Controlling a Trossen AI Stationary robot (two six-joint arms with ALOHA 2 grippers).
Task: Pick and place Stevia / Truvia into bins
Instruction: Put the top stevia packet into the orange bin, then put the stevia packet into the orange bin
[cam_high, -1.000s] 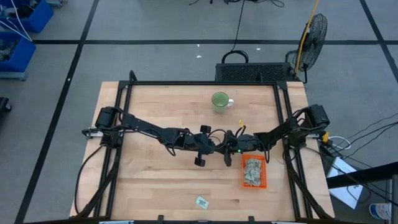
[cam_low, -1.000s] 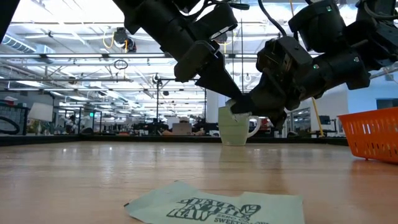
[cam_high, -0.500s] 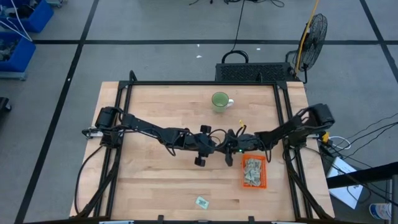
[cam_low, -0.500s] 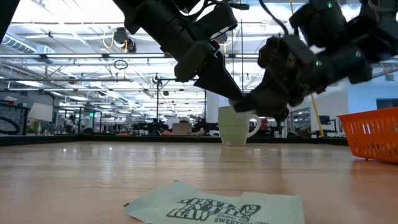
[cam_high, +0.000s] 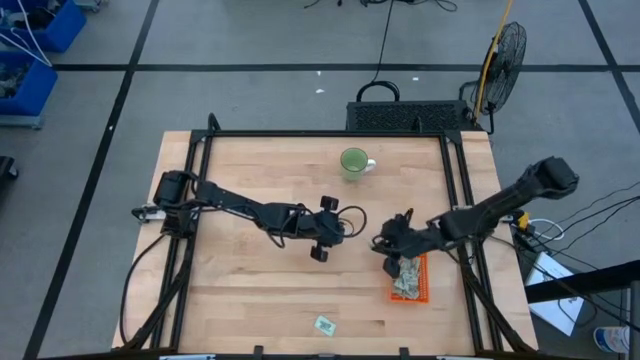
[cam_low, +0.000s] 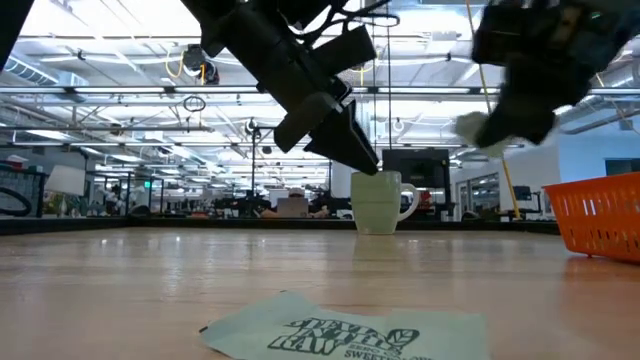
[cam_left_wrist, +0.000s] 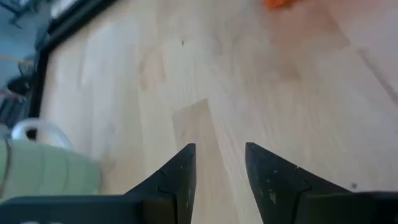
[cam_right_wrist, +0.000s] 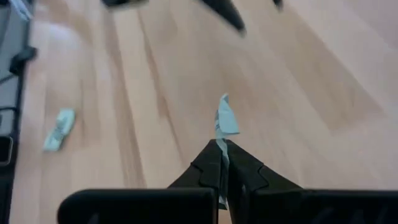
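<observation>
I'm holding 1 thin, creased paper sachet (cam_right_wrist: 225, 121) pinched between my right gripper's (cam_high: 384, 243) closed fingers, raised just beside the far end of the shallow orange plastic bin (cam_high: 423, 290), which is already carrying a heap of pale sachets (cam_high: 405, 276). My left gripper (cam_high: 345, 232) is hovering over bare wood grain mid-table (cam_high: 250, 290), its 2 dark fingers (cam_left_wrist: 177, 177) parted and empty. Another flat green-and-white packet (cam_high: 324, 324) is lying near the front edge. The round green mug (cam_high: 354, 162) is sitting upright toward the back.

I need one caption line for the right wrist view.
Right gripper shut on a pale green paper sachet above the wooden table; another sachet lies farther off.
</observation>
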